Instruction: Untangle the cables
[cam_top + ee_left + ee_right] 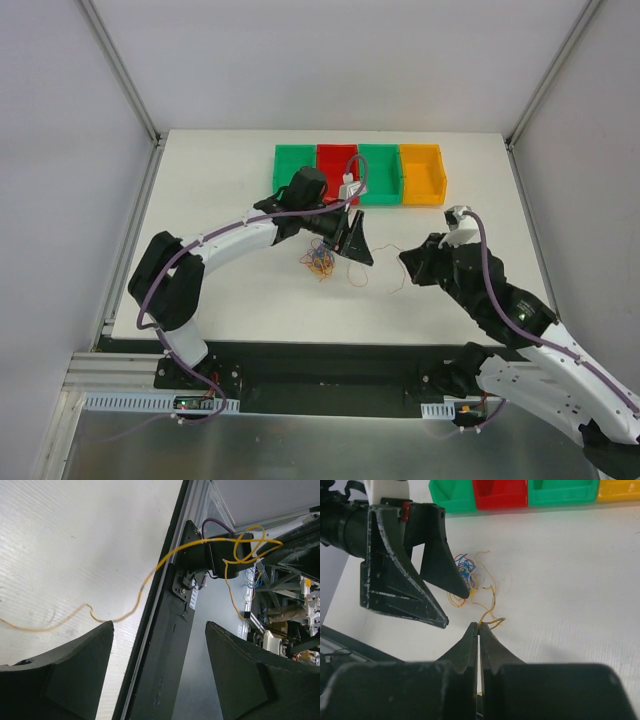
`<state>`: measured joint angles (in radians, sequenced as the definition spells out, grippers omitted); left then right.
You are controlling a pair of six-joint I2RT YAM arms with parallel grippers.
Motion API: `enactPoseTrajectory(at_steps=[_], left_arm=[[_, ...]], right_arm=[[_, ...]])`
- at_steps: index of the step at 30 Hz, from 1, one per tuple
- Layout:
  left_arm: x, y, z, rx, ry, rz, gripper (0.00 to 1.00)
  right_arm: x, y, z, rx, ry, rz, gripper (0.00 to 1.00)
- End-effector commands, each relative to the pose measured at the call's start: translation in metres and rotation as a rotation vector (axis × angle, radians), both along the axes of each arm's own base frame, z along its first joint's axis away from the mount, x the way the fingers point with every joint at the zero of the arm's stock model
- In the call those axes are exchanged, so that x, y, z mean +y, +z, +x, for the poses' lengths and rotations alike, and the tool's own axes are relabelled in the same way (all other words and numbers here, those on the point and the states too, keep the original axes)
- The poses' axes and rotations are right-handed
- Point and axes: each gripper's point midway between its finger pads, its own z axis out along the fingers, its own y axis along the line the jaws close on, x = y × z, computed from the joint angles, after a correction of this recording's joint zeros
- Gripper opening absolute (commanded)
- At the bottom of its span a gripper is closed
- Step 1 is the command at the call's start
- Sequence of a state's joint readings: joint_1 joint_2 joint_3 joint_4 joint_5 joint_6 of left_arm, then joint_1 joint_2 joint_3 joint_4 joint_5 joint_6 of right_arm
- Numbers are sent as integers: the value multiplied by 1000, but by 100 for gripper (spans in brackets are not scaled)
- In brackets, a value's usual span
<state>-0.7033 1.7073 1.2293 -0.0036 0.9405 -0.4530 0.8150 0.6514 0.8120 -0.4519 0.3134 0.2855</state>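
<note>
Left tool beside tangled cables, right tool near, coloured bins behind

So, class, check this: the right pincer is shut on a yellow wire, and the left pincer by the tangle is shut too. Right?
No: the left pincer is open, fingers spread wide, as the left wrist view shows. The right pincer is shut on the yellow wire.
</note>
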Motion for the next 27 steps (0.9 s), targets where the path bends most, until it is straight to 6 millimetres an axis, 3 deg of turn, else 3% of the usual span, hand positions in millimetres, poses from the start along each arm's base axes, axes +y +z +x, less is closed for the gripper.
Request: enactPoseTrajectory(at_steps=[1, 6, 8, 13, 16, 20, 27], left_arm=[[-3, 13, -1, -83, -35, -56, 73], [-6, 7, -5, -101, -53, -50, 70], [-7, 8, -8, -96, -71, -56, 64], [-6, 18, -11, -114, -103, -77, 2], [-3, 34, -19, -124, -119, -108, 0], [-1, 47, -25, -122, -110, -152, 0], [-1, 41, -17, -57, -72, -141, 0]], right_arm=[[13, 18, -11, -38, 92, 92, 1], [19, 22, -17, -39, 127, 134, 1], [21, 23, -17, -38, 133, 143, 1], [9, 9, -11, -31, 77, 77, 1], [2, -19, -7, 12, 47, -23, 1], [36, -52, -8, 47, 179, -41, 3], [61, -60, -4, -63, 241, -57, 22]])
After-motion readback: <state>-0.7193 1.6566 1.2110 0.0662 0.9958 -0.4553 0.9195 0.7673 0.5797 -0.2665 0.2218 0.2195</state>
